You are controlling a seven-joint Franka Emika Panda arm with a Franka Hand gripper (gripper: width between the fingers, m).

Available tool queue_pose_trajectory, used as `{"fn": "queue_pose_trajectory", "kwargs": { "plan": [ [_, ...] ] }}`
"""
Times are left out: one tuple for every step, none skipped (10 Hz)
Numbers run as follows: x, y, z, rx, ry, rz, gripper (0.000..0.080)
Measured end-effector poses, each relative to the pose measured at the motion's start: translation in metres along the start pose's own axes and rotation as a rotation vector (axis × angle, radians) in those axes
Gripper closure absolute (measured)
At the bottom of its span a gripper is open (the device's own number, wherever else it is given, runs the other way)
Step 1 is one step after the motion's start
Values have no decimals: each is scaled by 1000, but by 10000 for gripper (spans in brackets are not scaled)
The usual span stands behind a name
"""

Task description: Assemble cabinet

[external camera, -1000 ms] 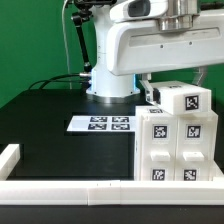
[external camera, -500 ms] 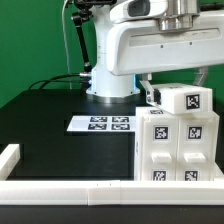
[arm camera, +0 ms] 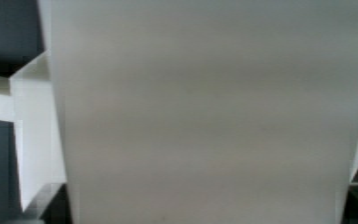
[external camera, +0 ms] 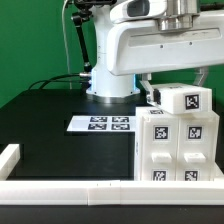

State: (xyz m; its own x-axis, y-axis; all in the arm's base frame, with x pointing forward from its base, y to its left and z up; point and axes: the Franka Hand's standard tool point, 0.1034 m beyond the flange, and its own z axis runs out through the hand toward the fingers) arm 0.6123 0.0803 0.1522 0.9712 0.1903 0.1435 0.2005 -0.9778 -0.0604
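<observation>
tags only, no readable writing: five on the cabinet (external camera: 181, 140) and one on the block above it at the table's (external camera: 60, 145) front corner, four on the marker board (external camera: 102, 124). claw state: cannot tell.

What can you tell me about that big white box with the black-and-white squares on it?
The large white plastic cabinet stands on the black table by the exterior view's right edge, against the low white rim in front. Its facing side shows two tall panels, each carrying two black-and-white tags. A smaller white tagged block sits on top, beneath the robot's arm. The wrist view shows mostly blurred white surface.
</observation>
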Motion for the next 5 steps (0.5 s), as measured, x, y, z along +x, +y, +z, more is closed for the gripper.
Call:
{"fn": "queue_pose_trajectory", "kwargs": {
  "plan": [
    [0,0,0,1,0,58,242],
    [0,-1,0,4,0,133,242],
    [0,-2,1,11,1,221,242],
    [0,-2,1,20,16,322,242],
    [1,-3,1,22,23,409,242]
  ]
}}
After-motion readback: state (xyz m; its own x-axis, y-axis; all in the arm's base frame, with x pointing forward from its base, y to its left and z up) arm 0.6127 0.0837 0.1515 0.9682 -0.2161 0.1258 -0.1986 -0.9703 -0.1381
